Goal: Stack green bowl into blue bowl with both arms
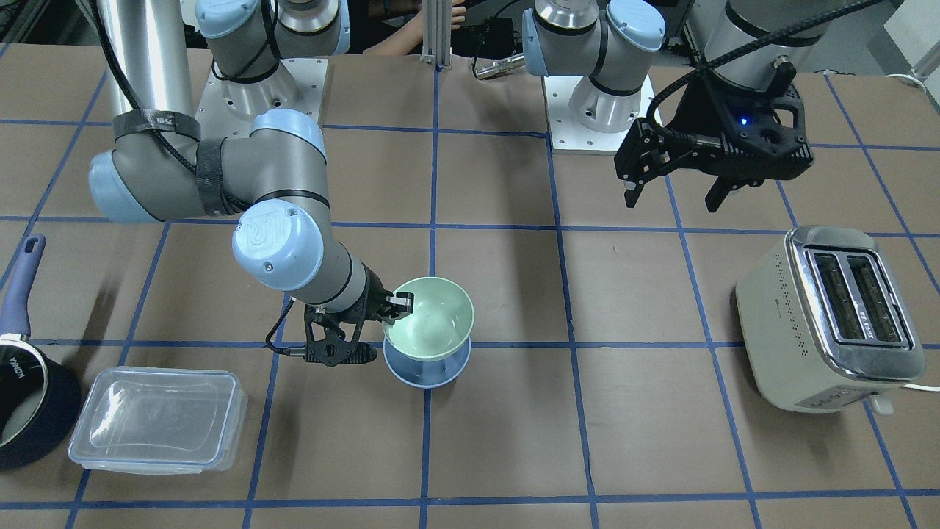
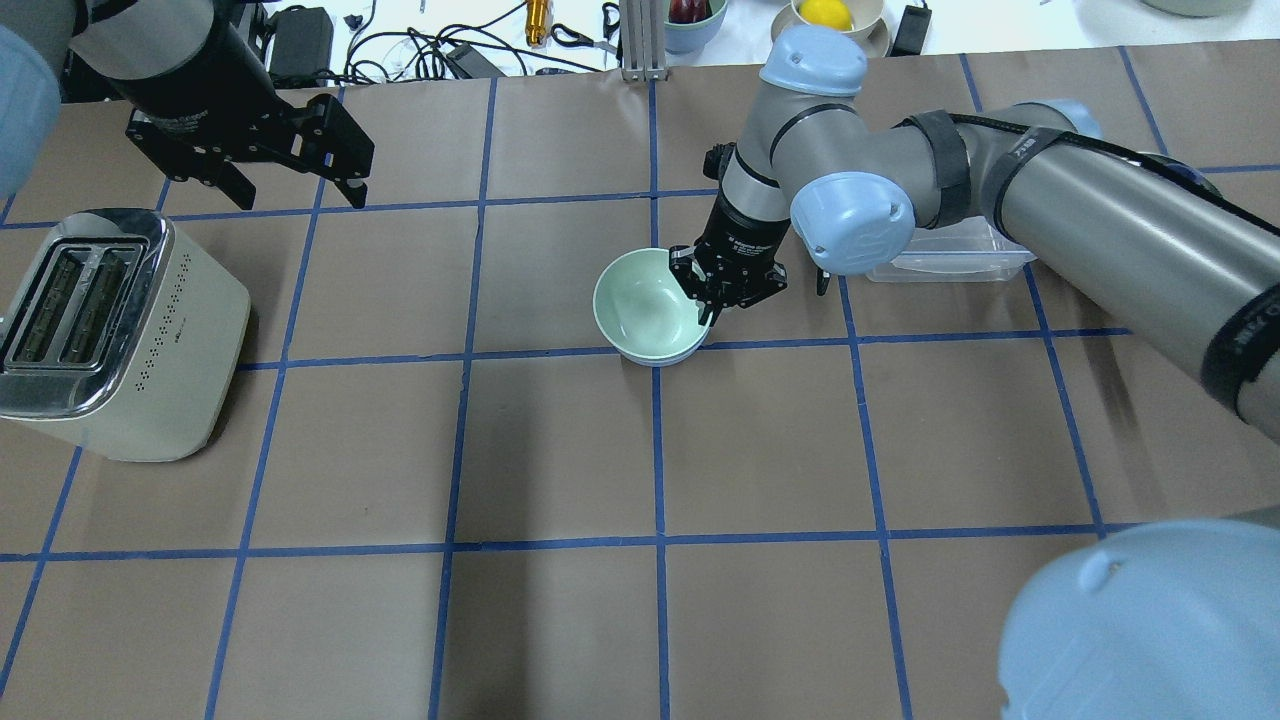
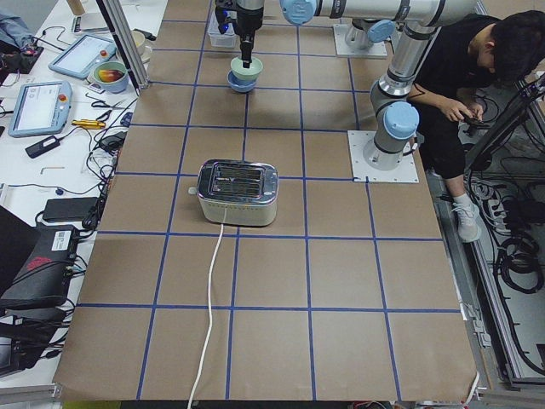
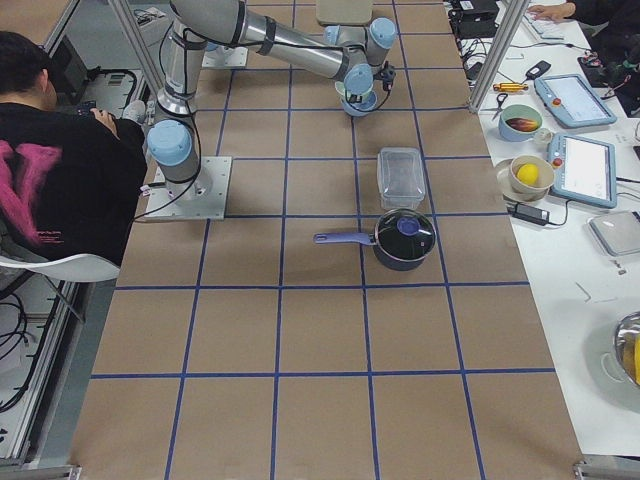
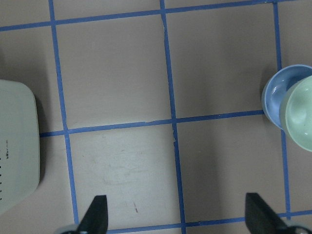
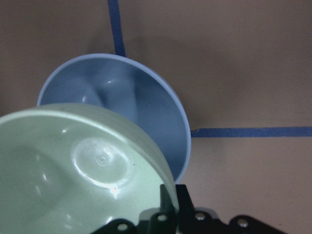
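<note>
The pale green bowl hangs slightly tilted just over the pale blue bowl, which stands on the table near the middle. My right gripper is shut on the green bowl's rim on the robot's right side, one finger inside the bowl. The right wrist view shows the green bowl overlapping the blue bowl below it. In the overhead view the green bowl covers nearly all of the blue one. My left gripper is open and empty, raised above the table well away from the bowls, which show at the edge of its wrist view.
A cream toaster stands on my left side below the left gripper. A clear lidded container and a dark navy saucepan lie on my right side. A seated person is beside the robot bases.
</note>
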Tool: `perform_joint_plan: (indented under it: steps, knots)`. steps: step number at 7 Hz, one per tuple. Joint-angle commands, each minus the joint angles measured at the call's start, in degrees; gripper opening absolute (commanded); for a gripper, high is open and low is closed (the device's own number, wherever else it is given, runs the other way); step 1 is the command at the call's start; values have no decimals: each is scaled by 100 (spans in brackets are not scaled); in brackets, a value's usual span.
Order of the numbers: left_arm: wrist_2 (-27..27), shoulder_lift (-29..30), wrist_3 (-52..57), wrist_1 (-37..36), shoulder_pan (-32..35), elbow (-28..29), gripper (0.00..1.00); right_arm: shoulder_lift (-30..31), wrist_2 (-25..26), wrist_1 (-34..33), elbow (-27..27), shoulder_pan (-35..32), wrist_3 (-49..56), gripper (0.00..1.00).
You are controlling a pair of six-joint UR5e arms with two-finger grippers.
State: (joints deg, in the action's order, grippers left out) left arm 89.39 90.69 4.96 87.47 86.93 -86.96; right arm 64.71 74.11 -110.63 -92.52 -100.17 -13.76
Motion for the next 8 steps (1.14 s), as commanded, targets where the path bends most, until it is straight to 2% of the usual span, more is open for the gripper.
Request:
perform_joint_plan:
  steps: [1,3,4,5,8]
  knots:
    - [0,11,-74,-2,-27,-31,100,15,103,-413,-3,6,-30,100]
    - [8,11,-74,7,-18,-40,100,215,121,-363,67,120,-22,100]
    - [8,11,-74,7,-18,-49,100,687,617,-172,-28,234,39,100]
    - [8,2,-74,-2,-18,-49,100,1161,1144,578,-29,296,74,100]
    - [8,-16,5,-343,-70,-40,100,2060,1378,1558,-12,664,426,100]
